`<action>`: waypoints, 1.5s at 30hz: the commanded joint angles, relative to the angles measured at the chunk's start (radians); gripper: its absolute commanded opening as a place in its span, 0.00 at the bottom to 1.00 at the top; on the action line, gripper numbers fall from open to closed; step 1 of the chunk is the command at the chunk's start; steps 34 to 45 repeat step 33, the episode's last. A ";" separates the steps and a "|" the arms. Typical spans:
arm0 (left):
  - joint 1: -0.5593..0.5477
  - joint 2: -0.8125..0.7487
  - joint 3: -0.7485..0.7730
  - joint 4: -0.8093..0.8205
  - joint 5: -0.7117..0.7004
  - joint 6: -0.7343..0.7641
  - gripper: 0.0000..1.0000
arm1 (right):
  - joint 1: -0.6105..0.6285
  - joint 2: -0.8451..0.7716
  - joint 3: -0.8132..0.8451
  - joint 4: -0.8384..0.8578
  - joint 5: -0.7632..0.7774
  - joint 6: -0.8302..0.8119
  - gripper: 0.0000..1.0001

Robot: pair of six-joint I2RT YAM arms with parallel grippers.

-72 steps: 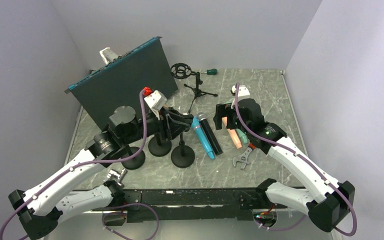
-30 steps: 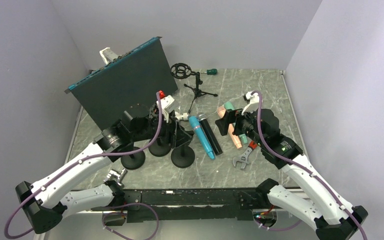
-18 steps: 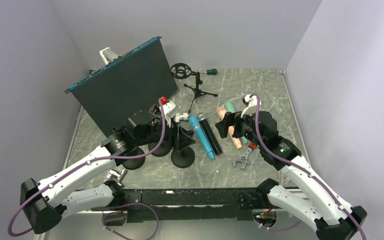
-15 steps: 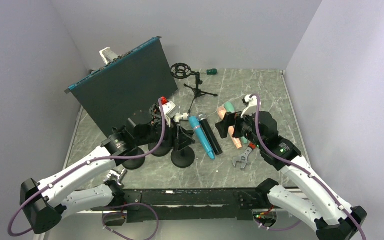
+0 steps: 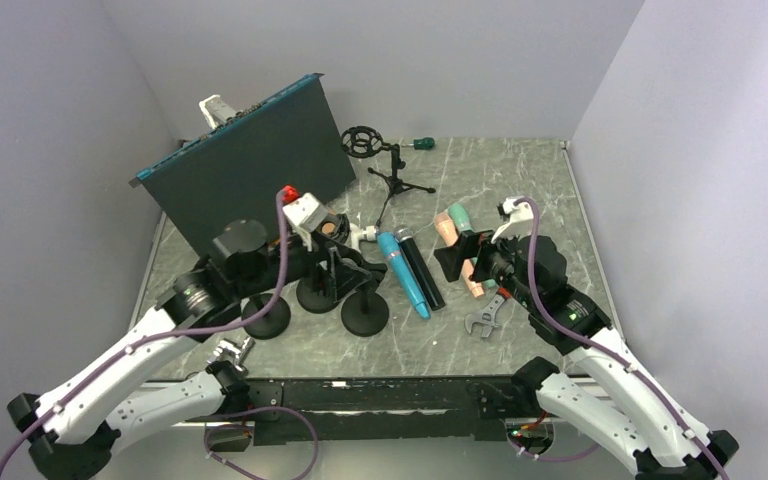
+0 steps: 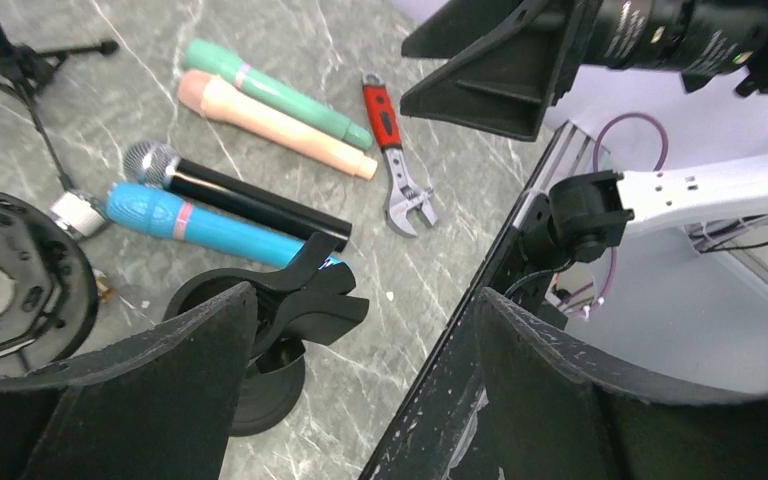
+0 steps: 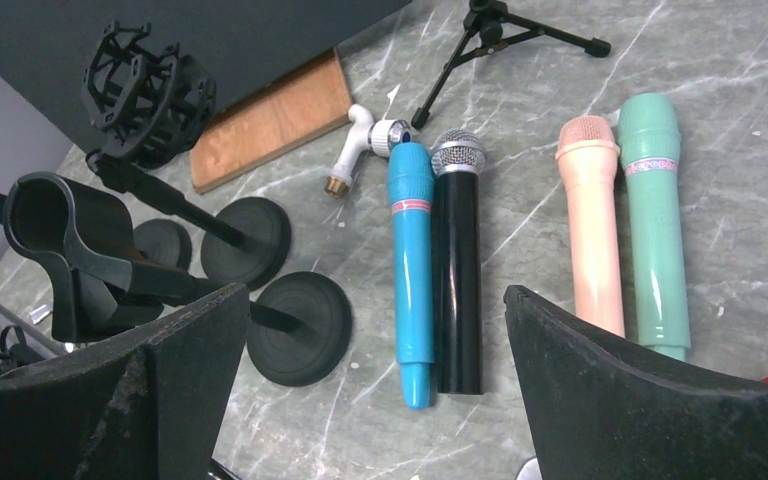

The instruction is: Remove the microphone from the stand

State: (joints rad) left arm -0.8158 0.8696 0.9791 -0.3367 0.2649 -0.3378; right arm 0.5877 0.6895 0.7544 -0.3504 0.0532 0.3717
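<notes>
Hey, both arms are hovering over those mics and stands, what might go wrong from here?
1. The left gripper is open close above the clip, which looks empty. A drop or a sideways swing could tip that stand into the two crowded beside it.
2. The blue mic and black mic lie touching, so the open right gripper closing on one may roll the other away.
</notes>
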 commanded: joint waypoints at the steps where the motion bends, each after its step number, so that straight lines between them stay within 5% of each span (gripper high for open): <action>1: 0.004 -0.105 0.039 -0.011 -0.082 0.026 0.85 | -0.003 -0.060 -0.016 0.030 0.086 0.041 1.00; 15: 0.003 -0.465 -0.157 0.018 -0.392 0.071 0.87 | -0.003 -0.287 -0.082 -0.096 0.416 0.163 1.00; 30: 0.004 -0.844 -0.310 -0.007 -0.605 0.092 0.87 | -0.004 -0.336 -0.129 -0.108 0.429 0.189 1.00; 45: 0.003 -0.868 -0.320 -0.019 -0.617 0.091 0.87 | -0.004 -0.333 -0.121 -0.133 0.470 0.205 1.00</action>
